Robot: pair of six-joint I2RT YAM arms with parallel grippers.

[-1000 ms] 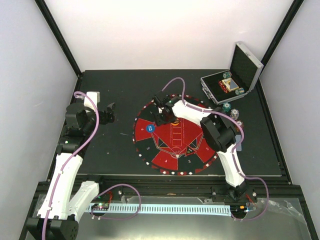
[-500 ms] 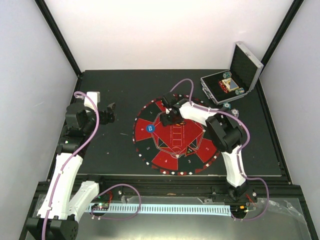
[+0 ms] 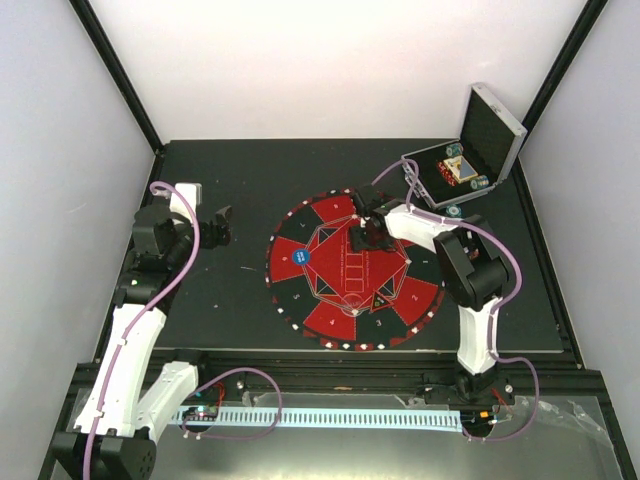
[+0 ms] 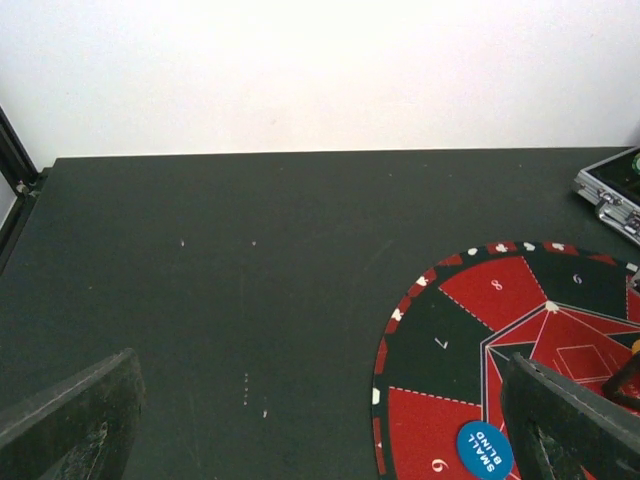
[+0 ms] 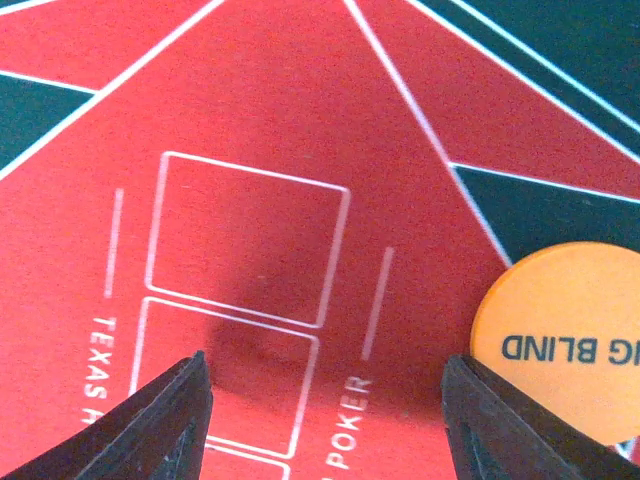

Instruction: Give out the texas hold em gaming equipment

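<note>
On your dark table (image 3: 230, 180) you have the round red-and-black mat (image 3: 285, 265) lying in the middle and the open silver case (image 3: 492, 128) at the far right.

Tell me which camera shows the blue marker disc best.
Left wrist: the blue marker disc lies large on the mat, with its SMALL BLIND lettering legible. The top external view shows it whole but tiny, and the lettering is unreadable. The right wrist view misses it.

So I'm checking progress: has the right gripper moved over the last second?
Yes. In the top view the right gripper has shifted right across the mat, away from the blue disc, which stayed put.
</note>
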